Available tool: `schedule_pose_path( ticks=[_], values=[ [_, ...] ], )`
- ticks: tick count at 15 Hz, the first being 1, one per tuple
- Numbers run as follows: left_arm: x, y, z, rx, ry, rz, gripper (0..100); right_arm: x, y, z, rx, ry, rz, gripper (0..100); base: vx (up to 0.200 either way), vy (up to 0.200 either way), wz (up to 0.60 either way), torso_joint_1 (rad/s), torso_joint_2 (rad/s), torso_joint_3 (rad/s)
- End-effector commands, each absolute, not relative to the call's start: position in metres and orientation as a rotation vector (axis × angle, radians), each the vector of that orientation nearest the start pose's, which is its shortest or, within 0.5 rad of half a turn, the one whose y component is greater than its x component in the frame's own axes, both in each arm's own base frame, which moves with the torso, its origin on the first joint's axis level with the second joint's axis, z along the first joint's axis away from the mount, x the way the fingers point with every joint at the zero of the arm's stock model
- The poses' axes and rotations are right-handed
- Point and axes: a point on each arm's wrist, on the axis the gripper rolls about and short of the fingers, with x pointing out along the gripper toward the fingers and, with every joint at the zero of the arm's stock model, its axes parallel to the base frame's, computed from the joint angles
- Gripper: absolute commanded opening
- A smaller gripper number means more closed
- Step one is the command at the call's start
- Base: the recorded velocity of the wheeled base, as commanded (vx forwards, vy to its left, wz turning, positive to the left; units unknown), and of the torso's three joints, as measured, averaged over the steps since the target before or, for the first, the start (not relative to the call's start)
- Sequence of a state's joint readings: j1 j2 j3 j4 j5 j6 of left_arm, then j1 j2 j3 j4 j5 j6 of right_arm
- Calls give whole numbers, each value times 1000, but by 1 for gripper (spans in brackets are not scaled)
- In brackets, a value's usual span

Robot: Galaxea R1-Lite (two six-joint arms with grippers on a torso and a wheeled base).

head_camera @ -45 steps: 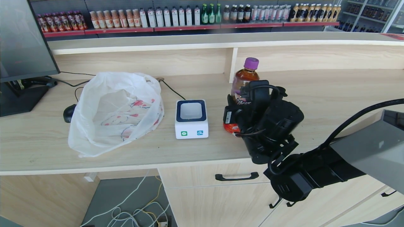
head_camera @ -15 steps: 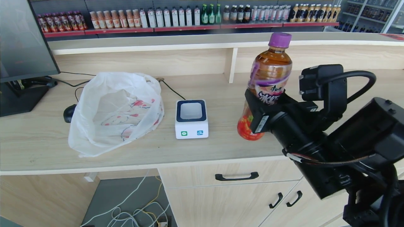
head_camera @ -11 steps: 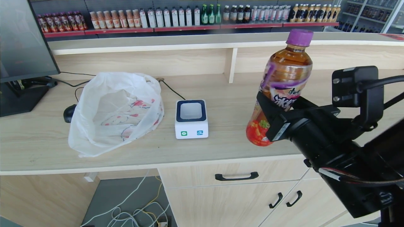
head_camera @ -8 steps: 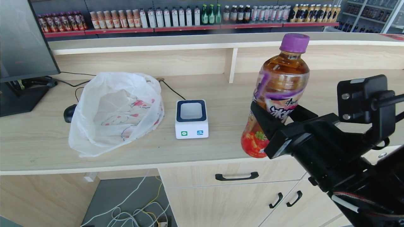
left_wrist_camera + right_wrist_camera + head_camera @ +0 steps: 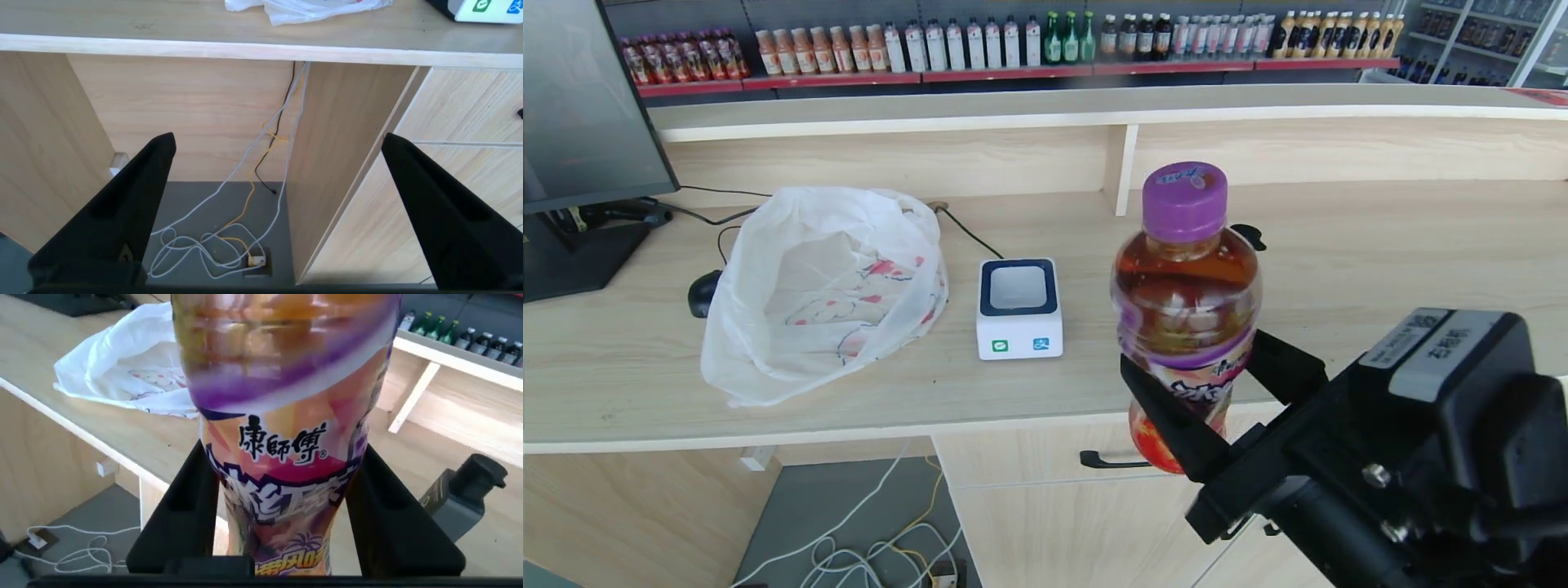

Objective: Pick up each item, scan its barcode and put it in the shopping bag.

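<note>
I am seeing the right gripper (image 5: 1201, 359) clamping the bottle (image 5: 1186, 302) around its labelled lower half, one black finger (image 5: 1168, 420) pressing on each side. The jaws are standing only as far apart as the bottle is wide. The bottle is being held upright, purple cap uppermost, clear of the counter (image 5: 1380, 245). In the head view its base is showing in front of the counter's front edge, to the right of the scanner (image 5: 1018, 309) and well apart from it. In the right wrist view the bottle (image 5: 282, 441) is sitting between the fingers of the right gripper (image 5: 282, 514) with its label facing the camera.

The shopping bag (image 5: 817, 286) is lying open on the counter just to the left of the scanner, and I cannot tell whether it is holding anything. A mouse (image 5: 701, 294) is resting just beside the bag's left side, and a monitor (image 5: 580, 106) is standing at the far left.

The left gripper (image 5: 278, 204) is hanging at about counter level with its jaws spread wide and gripping nothing. It is facing the open space under the counter, where cables (image 5: 221, 237) are trailing on the floor.
</note>
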State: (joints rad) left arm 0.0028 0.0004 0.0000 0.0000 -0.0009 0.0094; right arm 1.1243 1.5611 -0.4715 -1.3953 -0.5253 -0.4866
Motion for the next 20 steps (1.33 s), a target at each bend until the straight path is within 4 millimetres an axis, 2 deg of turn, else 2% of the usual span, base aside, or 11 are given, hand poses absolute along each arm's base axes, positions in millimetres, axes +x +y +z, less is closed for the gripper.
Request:
schedule_pose_path(
  ticks=[1,2,3,4,8,13,20],
  values=[
    [-23,0,75,9,0,3,100,99,222,203,-301,-356,592,0,0,0,0,0,0,0],
    [-23,0,75,9,0,3,100,99,222,203,-301,-356,592,0,0,0,0,0,0,0],
    [-23,0,75,9,0,2,100,87,233,196,-388,-373,649,0,0,0,0,0,0,0],
    [-23,0,75,9,0,3,100,86,233,193,-424,-377,650,0,0,0,0,0,0,0],
    [-23,0,75,9,0,3,100,84,231,192,-494,-416,639,0,0,0,0,0,0,0],
    [-23,0,75,9,0,2,100,65,219,179,-732,-544,632,0,0,0,0,0,0,0],
    [-23,0,75,9,0,3,100,66,221,180,-891,-609,587,0,0,0,0,0,0,0]
  ],
)
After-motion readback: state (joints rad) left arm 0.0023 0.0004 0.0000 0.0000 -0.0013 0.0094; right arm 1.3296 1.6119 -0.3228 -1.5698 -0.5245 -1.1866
